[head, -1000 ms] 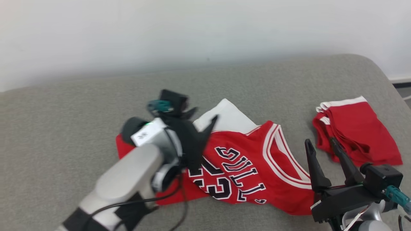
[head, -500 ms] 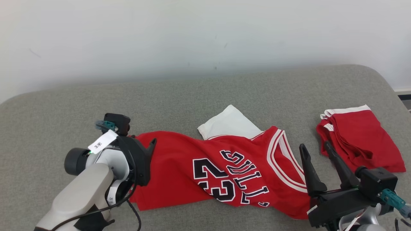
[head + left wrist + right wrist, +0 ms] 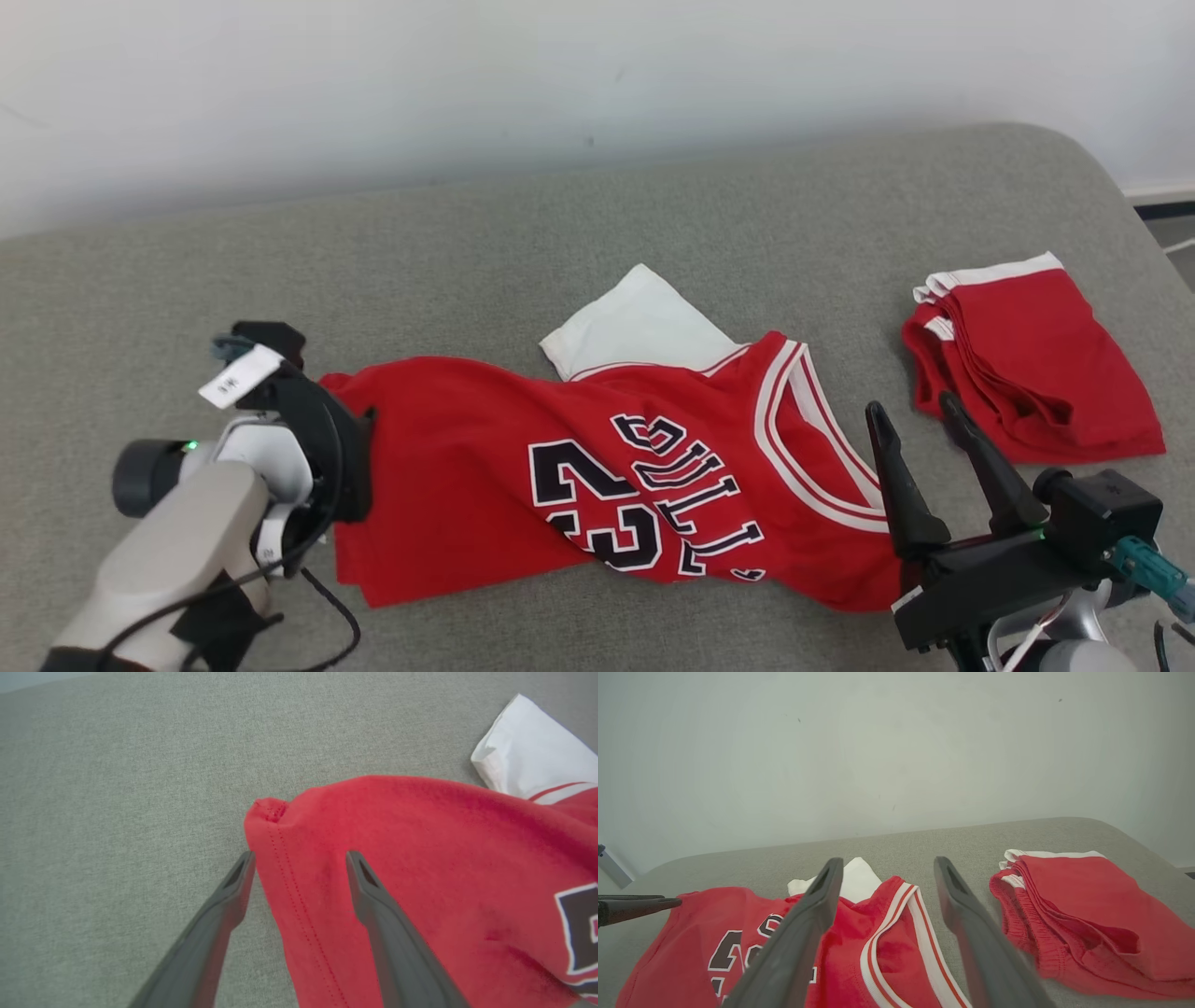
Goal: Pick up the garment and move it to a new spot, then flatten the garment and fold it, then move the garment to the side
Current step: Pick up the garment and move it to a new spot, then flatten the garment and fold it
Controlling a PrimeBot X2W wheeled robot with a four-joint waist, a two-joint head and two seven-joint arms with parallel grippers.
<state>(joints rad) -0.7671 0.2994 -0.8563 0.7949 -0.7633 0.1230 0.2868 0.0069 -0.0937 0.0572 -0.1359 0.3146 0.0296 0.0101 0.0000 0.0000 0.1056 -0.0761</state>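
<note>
1. We are seeing the left gripper holding its jaws wide apart, straddling the hem corner of the red jersey. One finger is lying over the grey cushion, the other over red cloth. We cannot tell whether either is touching.
2. In the head view, that gripper's own dark body is hiding its fingertips.
3. The right gripper is hovering near the jersey's neckline end, spread open and gripping nothing.
4. The jersey's far edge is covering part of a white cloth, and creases are swallowing some of the lettering.
5. The jersey is lying mid-cushion with its long axis running side to side. Its hem is pointing to our left and its neckline to our right, towards the folded red shorts, which are lying apart from it.
</note>
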